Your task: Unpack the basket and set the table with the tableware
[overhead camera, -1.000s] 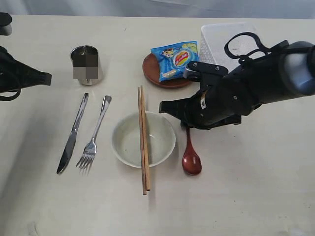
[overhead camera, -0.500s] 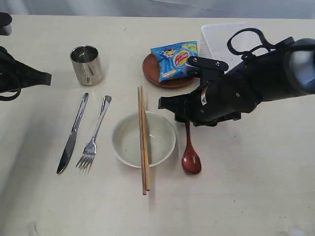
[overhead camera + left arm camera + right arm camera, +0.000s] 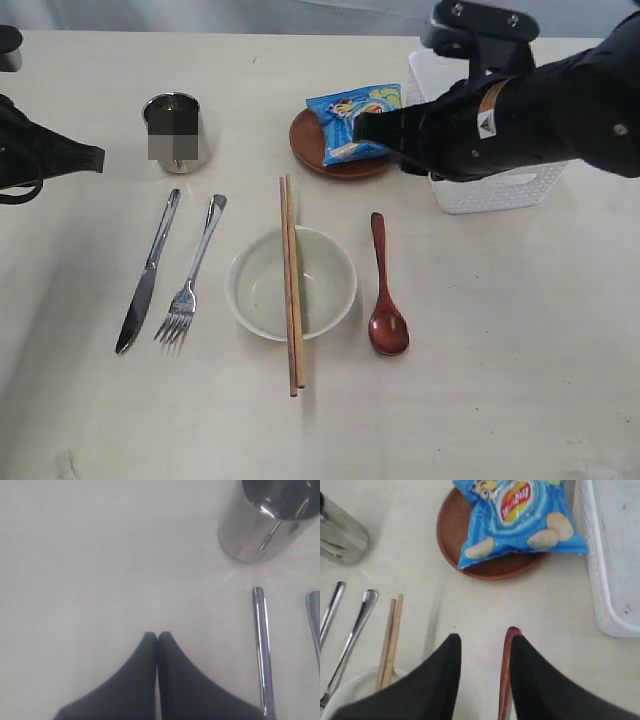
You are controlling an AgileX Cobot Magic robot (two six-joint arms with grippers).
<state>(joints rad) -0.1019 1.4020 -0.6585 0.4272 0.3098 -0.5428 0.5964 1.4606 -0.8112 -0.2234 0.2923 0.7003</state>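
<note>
The right pincer (image 3: 484, 642) stands with its two black fingers apart and nothing between them. It hangs above the pale cream wooden table (image 3: 500, 350). Straight ahead of its tips sits the small round brown plate (image 3: 305, 140), and the blue snack bag (image 3: 355, 120) lies on that plate. Below the gap between the fingers, down on the table, lies the handle end of the red-brown wooden spoon (image 3: 388, 325); in the right wrist view it shows close to one finger, though the exterior view shows the pincer well above it. The white perforated plastic basket (image 3: 500, 190) stands just beside this pincer on its outer side, partly under the arm, and what shows of its inside holds nothing.

On the pincer's other side the round cream bowl (image 3: 250, 290) rests on the table, near the spoon. The two thin wooden chopsticks (image 3: 291, 290) lie side by side across its rim.

The left pincer (image 3: 157, 636) is closed, its black fingers pressed together on nothing, near the table's edge and well apart from the right one. Ahead of it and off to one side stands the shiny steel cup (image 3: 175, 130), upright. The steel knife (image 3: 147, 275) lies just beside this pincer, its handle end toward the cup. The steel fork (image 3: 190, 280) lies next to the knife, on the side away from the pincer.
</note>
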